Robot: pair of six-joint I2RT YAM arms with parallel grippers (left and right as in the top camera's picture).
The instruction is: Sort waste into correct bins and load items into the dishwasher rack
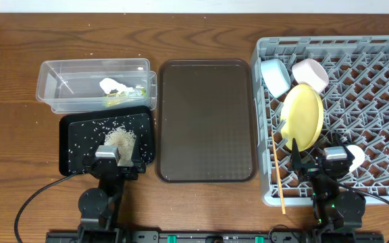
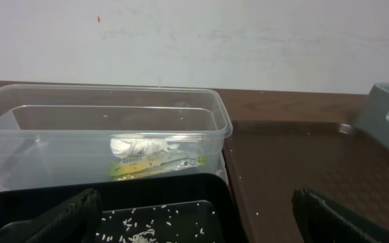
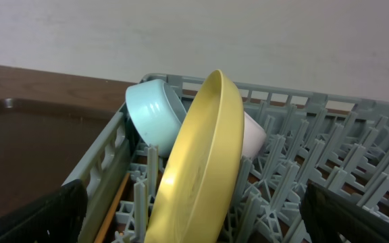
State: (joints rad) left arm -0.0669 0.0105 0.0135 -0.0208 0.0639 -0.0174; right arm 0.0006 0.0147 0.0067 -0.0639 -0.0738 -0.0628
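Leaning in the dishwasher rack (image 1: pixel 377 81), yellow plate (image 1: pixel 301 116) beside blue bowl (image 1: pixel 275 75)

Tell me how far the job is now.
Done: tissue and wrapper in the tub, rice in the black tray; blue bowl, white bowl, plate, cup and chopsticks in the rack. In hand: nothing; left end effector and right end effector are open. Remaining: apparently nothing.

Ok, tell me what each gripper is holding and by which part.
Nothing is held. The left gripper is open over the black tray; the right gripper is open at the rack, facing the yellow plate.
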